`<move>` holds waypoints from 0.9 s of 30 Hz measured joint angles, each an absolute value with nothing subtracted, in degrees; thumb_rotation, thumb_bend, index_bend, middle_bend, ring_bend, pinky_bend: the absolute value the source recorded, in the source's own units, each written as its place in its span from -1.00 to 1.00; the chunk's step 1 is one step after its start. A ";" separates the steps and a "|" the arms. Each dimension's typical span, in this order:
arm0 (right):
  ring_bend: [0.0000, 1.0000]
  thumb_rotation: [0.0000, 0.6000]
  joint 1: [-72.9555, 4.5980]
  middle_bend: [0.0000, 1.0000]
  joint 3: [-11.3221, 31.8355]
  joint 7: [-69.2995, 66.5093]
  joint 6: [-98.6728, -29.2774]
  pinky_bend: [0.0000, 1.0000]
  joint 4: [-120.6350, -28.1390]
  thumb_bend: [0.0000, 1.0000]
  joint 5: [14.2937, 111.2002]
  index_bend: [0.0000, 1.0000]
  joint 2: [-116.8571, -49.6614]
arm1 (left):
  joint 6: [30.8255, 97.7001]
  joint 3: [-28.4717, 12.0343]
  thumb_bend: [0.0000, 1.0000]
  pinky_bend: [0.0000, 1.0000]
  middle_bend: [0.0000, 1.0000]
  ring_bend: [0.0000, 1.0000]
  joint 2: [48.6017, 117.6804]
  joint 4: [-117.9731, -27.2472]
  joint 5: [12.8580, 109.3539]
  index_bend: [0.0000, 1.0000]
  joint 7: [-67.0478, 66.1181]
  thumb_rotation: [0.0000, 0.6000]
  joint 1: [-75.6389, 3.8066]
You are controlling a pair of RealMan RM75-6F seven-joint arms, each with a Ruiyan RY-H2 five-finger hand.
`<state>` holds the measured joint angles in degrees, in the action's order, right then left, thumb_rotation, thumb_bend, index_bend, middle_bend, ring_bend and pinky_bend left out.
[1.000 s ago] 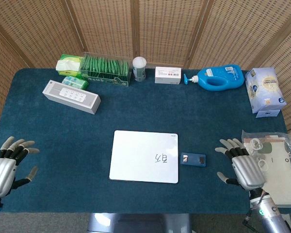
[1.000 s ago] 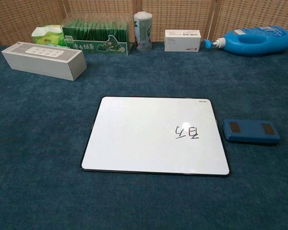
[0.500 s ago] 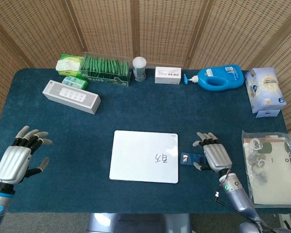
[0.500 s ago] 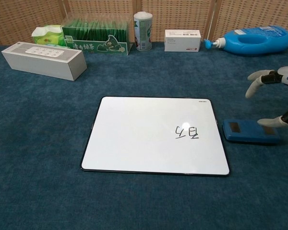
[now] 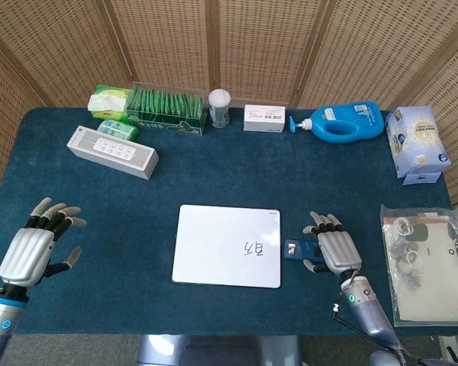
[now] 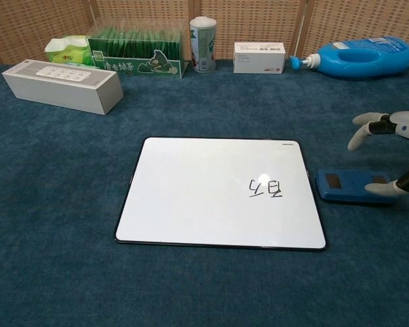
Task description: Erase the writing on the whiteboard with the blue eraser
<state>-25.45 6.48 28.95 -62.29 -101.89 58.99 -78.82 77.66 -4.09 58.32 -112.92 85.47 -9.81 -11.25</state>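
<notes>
Only the head view shows the empty, spread left hand (image 5: 32, 252); right hand (image 5: 335, 250) fingers open over eraser (image 6: 354, 187), contact unclear.

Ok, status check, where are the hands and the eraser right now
Right hand open, above the blue eraser, no grip. Left hand open, off to the side. Writing on whiteboard intact. Nothing in the way.

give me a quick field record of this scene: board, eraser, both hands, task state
whiteboard: flat on the blue table, writing near its right edge, not erased
blue eraser: on the table just right of the whiteboard
right hand: over the eraser, fingers spread, a fingertip at its right end; no grip visible
left hand: open, at the table's left edge, holding nothing
task state: wiping not started
</notes>
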 measured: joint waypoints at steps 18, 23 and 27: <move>-1.00 0.69 -25.52 -0.93 4.88 27.33 -63.17 -1.00 -97.31 -0.47 58.35 -0.44 -81.82 | 78.96 -3.28 -0.12 -0.92 -0.52 -0.66 58.48 -112.34 85.98 -0.34 -9.41 1.00 -10.95; -1.00 0.70 -25.43 -0.93 4.69 26.55 -63.23 -1.00 -96.25 -0.47 58.40 -0.45 -82.18 | 78.99 -3.30 -0.12 -0.92 -0.52 -0.66 58.46 -112.37 86.00 -0.34 -9.57 1.00 -11.13; -1.00 0.71 -25.44 -0.93 4.55 26.20 -63.21 -1.00 -95.77 -0.47 58.48 -0.45 -82.47 | 79.02 -3.31 -0.13 -0.92 -0.52 -0.66 58.54 -112.42 85.98 -0.34 -9.63 1.00 -11.24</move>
